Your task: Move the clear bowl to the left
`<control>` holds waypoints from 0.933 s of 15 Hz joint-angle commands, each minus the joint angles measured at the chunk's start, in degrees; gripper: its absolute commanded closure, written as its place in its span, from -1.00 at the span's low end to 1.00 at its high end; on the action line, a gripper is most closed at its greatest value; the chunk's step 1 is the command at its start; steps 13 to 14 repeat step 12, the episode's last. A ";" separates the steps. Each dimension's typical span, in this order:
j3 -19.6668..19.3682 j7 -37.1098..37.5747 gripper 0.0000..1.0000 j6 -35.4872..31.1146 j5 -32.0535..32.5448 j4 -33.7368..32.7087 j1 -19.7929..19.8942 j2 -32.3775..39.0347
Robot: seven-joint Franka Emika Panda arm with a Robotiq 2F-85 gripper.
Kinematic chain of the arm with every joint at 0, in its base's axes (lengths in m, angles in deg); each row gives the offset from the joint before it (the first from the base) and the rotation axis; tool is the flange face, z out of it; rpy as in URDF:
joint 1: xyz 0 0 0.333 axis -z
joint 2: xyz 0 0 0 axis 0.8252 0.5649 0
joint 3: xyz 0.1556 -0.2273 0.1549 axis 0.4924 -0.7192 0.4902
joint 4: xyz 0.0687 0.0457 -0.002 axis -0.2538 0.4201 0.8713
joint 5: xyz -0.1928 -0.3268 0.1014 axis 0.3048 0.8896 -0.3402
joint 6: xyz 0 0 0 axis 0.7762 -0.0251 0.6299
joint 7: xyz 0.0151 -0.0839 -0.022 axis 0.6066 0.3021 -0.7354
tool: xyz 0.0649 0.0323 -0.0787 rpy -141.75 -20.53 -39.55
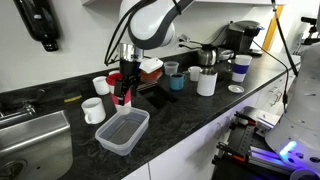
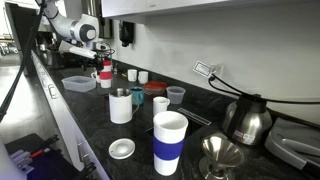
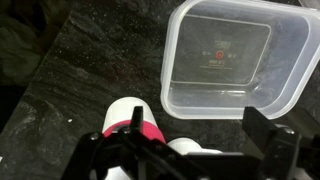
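Observation:
The clear bowl is a shallow translucent rectangular tub. It stands empty on the dark counter near the front edge and also shows in an exterior view. In the wrist view its near wall lies just beyond my fingertips. My gripper is open and empty. It hovers above the counter just behind the bowl in both exterior views. A white cup with a red band stands right by one finger.
White mugs stand beside the bowl, and a steel sink is set in the counter beyond them. A teal cup, a white cup, a blue-and-white cup and a kettle are further along.

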 commanded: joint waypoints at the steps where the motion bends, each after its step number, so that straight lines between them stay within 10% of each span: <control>1: 0.43 -3.30 -1.00 -0.73 -2.01 6.23 1.82 -7.67; 14: -0.09 -1.38 -1.00 0.15 -0.42 5.62 1.15 -7.24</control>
